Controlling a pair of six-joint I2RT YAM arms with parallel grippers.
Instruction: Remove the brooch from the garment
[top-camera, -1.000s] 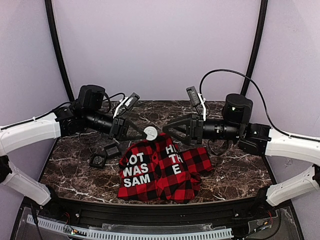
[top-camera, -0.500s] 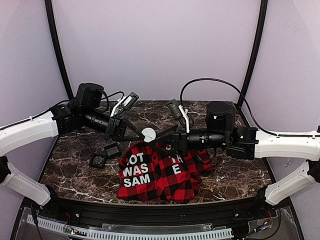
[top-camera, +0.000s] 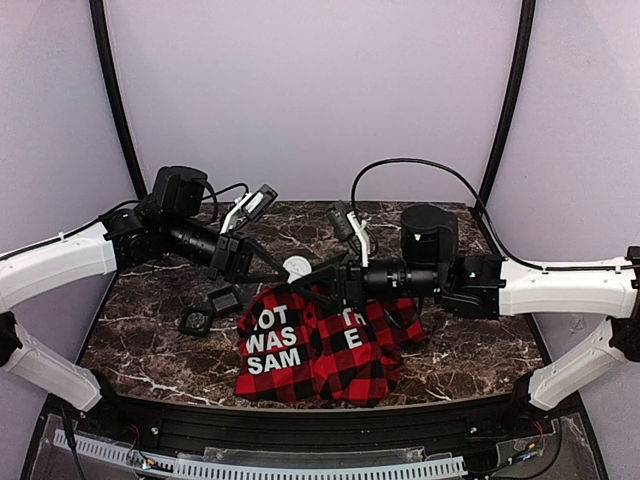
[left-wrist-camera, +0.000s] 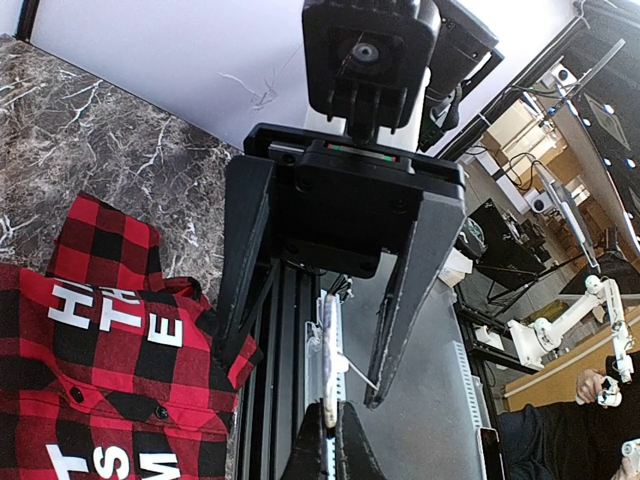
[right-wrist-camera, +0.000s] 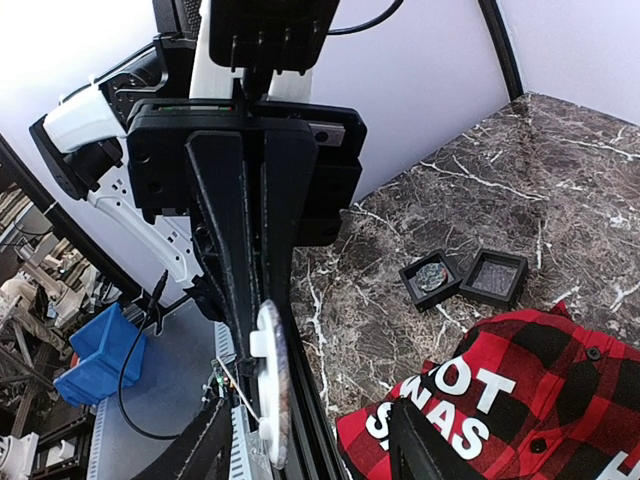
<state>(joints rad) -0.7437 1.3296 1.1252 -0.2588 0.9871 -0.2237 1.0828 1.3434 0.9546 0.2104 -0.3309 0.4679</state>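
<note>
Seen from above, a dark marble table fills the lower half of the frame, and a white-and-black robot arm reaches in from each side. Left of centre, a small black box and a second box sit on the stone, just left of the cloth. Near the middle of the frame the left gripper is clamped tight on the brooch, a small pale round disc held up off the table, close above the top edge of the garment. Immediately right of the disc, the right gripper faces it with its two fingers spread apart. Whether they touch the disc cannot be told. The garment lies in the lower centre, red-and-black plaid with large white letters. In the left wrist view the brooch appears edge-on at lower centre, a thin pin pointing out to its right. The opposite gripper's fingers stand wide apart above it, with plaid cloth at lower left. In the right wrist view the disc is edge-on at lower left of centre, the boxes are right of centre and the plaid is at lower right.
</note>
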